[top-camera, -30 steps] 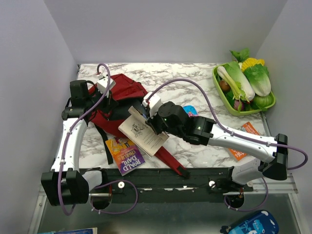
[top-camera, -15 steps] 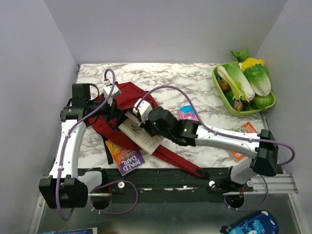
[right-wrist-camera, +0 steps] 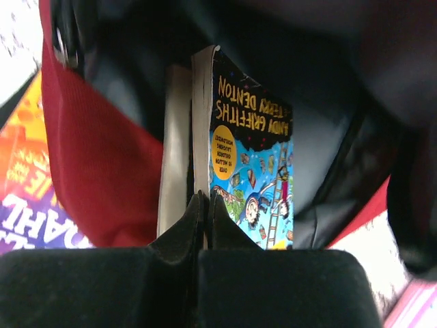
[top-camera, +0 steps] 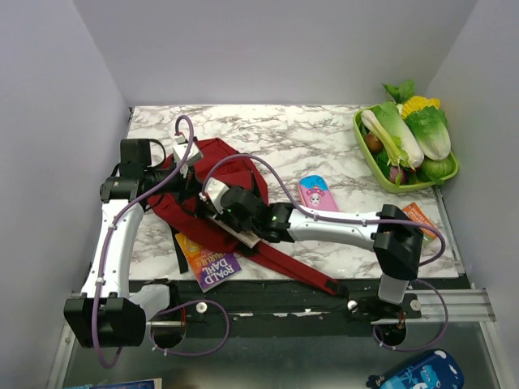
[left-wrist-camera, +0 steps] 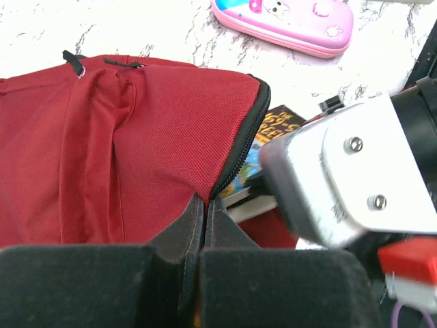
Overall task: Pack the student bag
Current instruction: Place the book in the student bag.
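The dark red student bag (top-camera: 212, 172) lies at the left of the table, its mouth held open. My left gripper (top-camera: 191, 180) is shut on the bag's zipper edge (left-wrist-camera: 235, 154) and lifts it. My right gripper (top-camera: 220, 209) is shut on a paperback book (right-wrist-camera: 249, 147) with a blue cartoon cover and holds it inside the bag's dark opening, with a second pale book (right-wrist-camera: 174, 150) beside it. In the left wrist view the book (left-wrist-camera: 263, 147) shows under the lifted flap.
A purple and orange Roald Dahl book (top-camera: 207, 258) lies at the near left beside the bag. A pink cartoon pencil case (top-camera: 319, 195) lies mid-table. An orange book (top-camera: 409, 223) lies at the right. A green tray of vegetables (top-camera: 408, 139) stands at the far right.
My right gripper has moved left with the book and pushed it into the bag's mouth. The left gripper has shifted slightly while holding the bag's edge.
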Action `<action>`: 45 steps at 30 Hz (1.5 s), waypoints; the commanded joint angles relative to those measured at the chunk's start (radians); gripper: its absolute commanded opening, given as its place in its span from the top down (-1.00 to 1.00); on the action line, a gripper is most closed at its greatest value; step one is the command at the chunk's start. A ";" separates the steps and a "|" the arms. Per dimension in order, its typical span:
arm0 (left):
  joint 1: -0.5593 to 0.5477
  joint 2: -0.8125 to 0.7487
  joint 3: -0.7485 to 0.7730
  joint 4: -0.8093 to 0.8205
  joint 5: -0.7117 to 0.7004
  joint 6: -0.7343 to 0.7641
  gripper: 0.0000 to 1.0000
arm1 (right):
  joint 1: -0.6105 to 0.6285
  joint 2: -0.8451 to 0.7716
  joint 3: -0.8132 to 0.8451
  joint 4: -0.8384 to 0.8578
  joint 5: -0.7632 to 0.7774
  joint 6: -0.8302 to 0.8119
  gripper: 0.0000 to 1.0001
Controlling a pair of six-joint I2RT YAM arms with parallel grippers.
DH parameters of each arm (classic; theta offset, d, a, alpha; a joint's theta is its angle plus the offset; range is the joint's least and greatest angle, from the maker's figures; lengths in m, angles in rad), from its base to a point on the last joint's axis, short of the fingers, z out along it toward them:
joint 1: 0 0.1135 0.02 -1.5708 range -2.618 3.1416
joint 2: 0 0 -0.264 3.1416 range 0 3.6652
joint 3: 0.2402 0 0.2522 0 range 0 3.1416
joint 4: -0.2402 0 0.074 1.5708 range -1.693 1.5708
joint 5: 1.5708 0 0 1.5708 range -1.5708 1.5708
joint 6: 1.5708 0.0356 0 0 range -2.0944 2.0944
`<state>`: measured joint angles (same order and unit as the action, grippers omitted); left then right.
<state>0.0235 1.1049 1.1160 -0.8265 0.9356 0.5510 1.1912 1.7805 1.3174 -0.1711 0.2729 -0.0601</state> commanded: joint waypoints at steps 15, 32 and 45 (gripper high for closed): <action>-0.020 0.032 -0.002 -0.033 0.046 0.119 1.00 | 0.004 -0.102 -0.033 0.206 0.057 0.118 -0.62; -0.020 0.026 -0.012 0.041 0.016 0.044 1.00 | -0.073 -0.184 -0.422 0.318 -0.072 0.290 0.99; -0.020 0.018 -0.027 0.056 -0.004 0.032 1.00 | -0.074 -0.096 -0.386 0.370 -0.190 0.344 0.99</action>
<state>0.0059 1.1439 1.0969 -0.8192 0.9092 0.5900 1.1133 1.6295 0.8825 0.1440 0.1516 0.2497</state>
